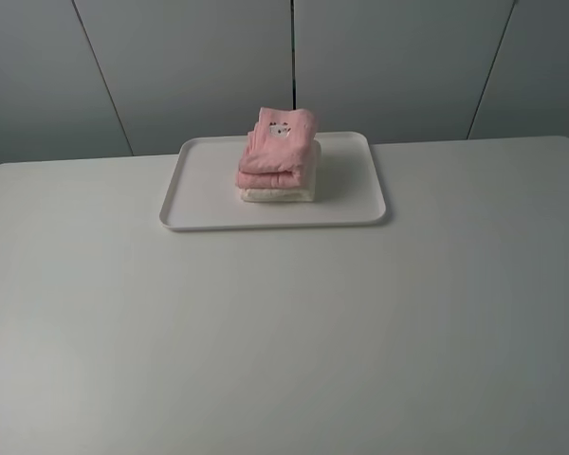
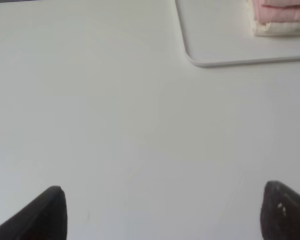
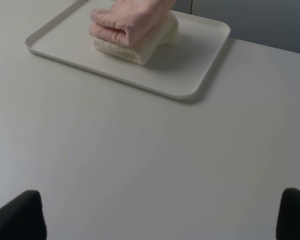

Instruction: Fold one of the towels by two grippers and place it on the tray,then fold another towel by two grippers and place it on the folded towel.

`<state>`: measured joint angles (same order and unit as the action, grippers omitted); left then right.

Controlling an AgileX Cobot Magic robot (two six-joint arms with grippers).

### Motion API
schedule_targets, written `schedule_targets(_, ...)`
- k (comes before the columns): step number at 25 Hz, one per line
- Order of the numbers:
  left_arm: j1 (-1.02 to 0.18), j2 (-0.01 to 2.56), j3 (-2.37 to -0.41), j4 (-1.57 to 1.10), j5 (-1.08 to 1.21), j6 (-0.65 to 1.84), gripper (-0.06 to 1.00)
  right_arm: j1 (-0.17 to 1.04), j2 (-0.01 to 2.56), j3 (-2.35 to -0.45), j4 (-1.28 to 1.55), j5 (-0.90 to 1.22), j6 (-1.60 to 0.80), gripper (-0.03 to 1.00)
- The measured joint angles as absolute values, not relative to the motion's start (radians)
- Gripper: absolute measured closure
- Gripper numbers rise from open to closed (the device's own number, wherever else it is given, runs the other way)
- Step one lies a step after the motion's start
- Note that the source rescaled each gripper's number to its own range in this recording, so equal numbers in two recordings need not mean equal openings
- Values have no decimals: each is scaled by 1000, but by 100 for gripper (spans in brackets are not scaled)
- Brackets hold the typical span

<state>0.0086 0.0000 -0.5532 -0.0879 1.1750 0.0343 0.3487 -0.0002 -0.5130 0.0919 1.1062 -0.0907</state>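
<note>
Towels first: from the high camera, the pink towel point(image 1: 277, 150) is folded and sits on top of the folded cream towel point(image 1: 276, 193), and both rest on the white tray point(image 1: 199, 204) in the upper middle of the frame, at the far side of the table point(image 1: 284, 341). Pink stacked on cream is what the job asks for, so I'd say it looks pretty much done. Neither arm shows in this shot.

Left wrist cam: the left gripper point(image 2: 165, 212) has its two black fingertips way out at the lower corners, spread wide with only bare table between them, nothing held. A tray corner and a bit of the stack peek in at the upper right.

Right wrist cam: same deal, the right gripper point(image 3: 162, 215) is spread wide and empty, tips at the lower corners. The tray and stack sit in the upper left, well apart from the claw. Both seem parked clear so they don't nudge the pile.
</note>
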Motion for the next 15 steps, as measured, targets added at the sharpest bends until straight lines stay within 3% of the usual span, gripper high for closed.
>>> schedule_targets(15, 9, 0, -512, -80, 1088, 9, -5, 339, -1, -513, 71, 1100, -90, -3)
